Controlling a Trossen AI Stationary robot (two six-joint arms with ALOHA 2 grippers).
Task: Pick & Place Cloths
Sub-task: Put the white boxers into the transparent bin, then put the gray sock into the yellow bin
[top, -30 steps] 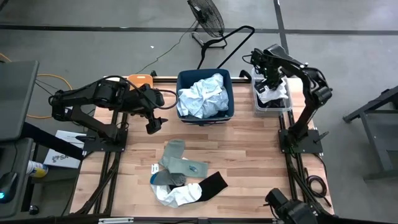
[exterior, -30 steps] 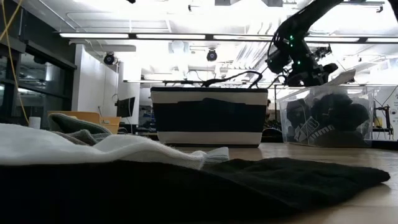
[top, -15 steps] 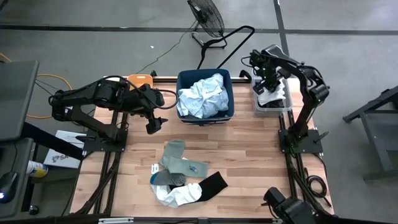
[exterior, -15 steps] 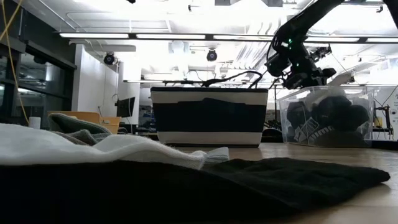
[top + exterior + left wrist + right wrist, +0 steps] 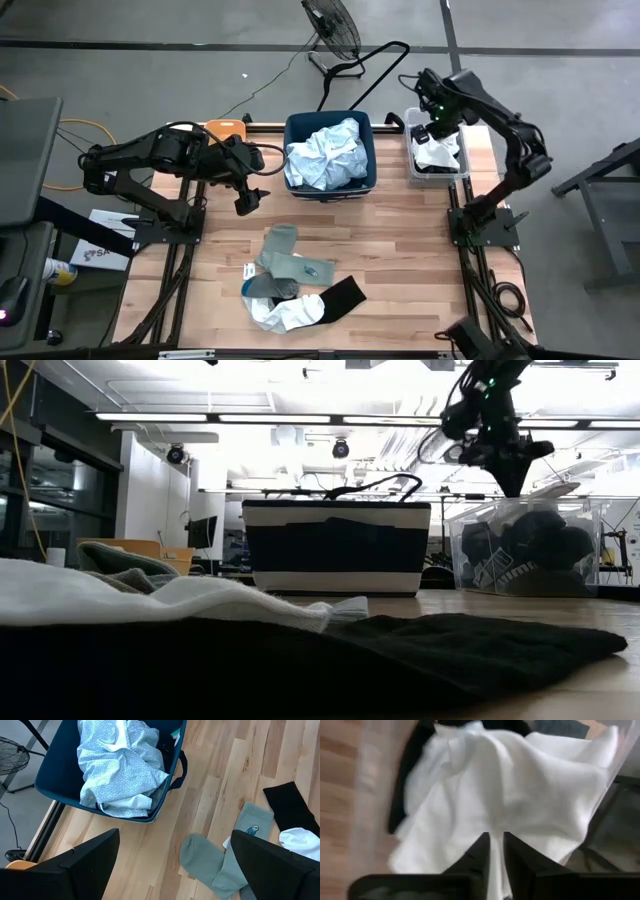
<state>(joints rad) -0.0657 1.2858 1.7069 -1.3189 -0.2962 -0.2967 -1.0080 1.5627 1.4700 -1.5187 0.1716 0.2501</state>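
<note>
Several cloths lie near the table's near edge: grey-green socks (image 5: 285, 262) (image 5: 220, 865), a black sock (image 5: 343, 296) and a white piece (image 5: 285, 315). A pale blue cloth (image 5: 325, 155) (image 5: 122, 770) fills the navy bin (image 5: 366, 170). My left gripper (image 5: 245, 200) (image 5: 175, 870) hovers open over bare wood, left of the navy bin. My right gripper (image 5: 437, 122) (image 5: 496, 842) hangs over the clear bin (image 5: 411, 172) (image 5: 530, 555), nearly shut and empty, above a white cloth (image 5: 437, 153) (image 5: 520, 785). Black cloths lie under the white one in that bin. My right gripper has its two fingers just above the white cloth (image 5: 496, 827), pointing down. The cloth spreads below the fingers and lies on the dark cloths in the clear bin.
An orange bin (image 5: 225, 130) stands at the far left corner, behind my left arm. Bare wood (image 5: 400, 240) lies between the bins and the cloth pile. A fan (image 5: 335, 30) and a black stand sit on the floor beyond the far edge.
My right gripper has risen above the clear bin and shifted a little toward the far edge, its arm swinging outward to the right. The white cloth in the bin shows broader than before. My left arm has kept still.
</note>
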